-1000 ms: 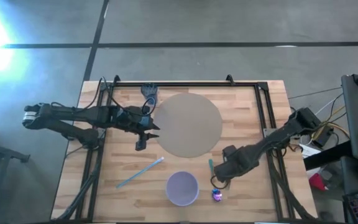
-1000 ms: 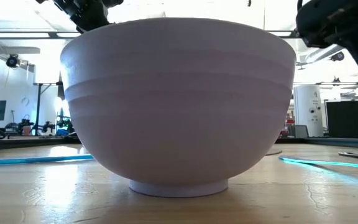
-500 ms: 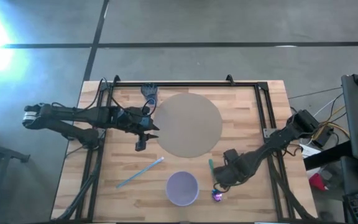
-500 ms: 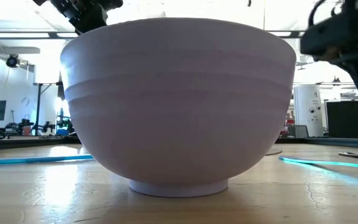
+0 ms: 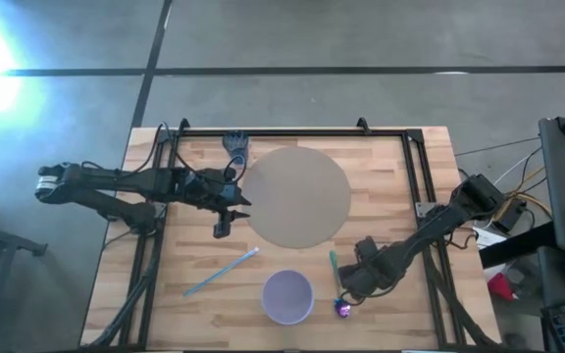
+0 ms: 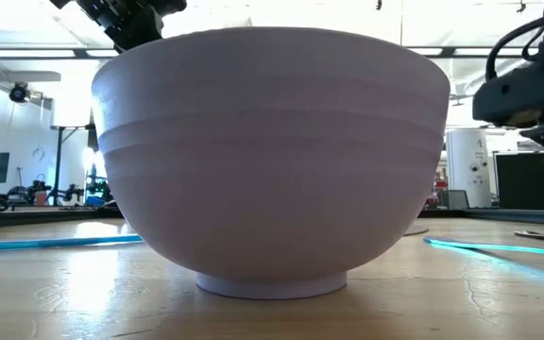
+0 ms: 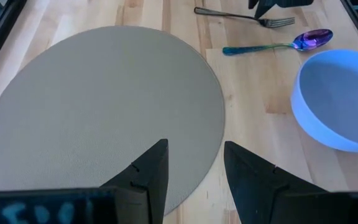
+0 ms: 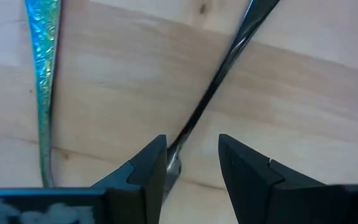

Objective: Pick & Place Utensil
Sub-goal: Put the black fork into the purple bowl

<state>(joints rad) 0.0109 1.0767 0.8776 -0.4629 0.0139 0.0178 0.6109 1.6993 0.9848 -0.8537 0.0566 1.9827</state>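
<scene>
- Right gripper low over the table, jaws apart, straddling the dark fork handle; nothing clamped yet.
- Fork's long axis runs straight ahead of the claw, slightly slanted; iridescent spoon lies just beside, outside one finger.
- Bowl sits near the claw's side.
- Left gripper waits apart, well off, over the round mat.
- Fork head is cut off; contact unclear.

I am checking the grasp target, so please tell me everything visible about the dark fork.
The fork looks like dark, slim metal, with tines at one end. It lies flat on the wooden table, beside the iridescent spoon and apart from it. The right gripper is low over its handle, fingers either side, not yet closed on it.
</scene>
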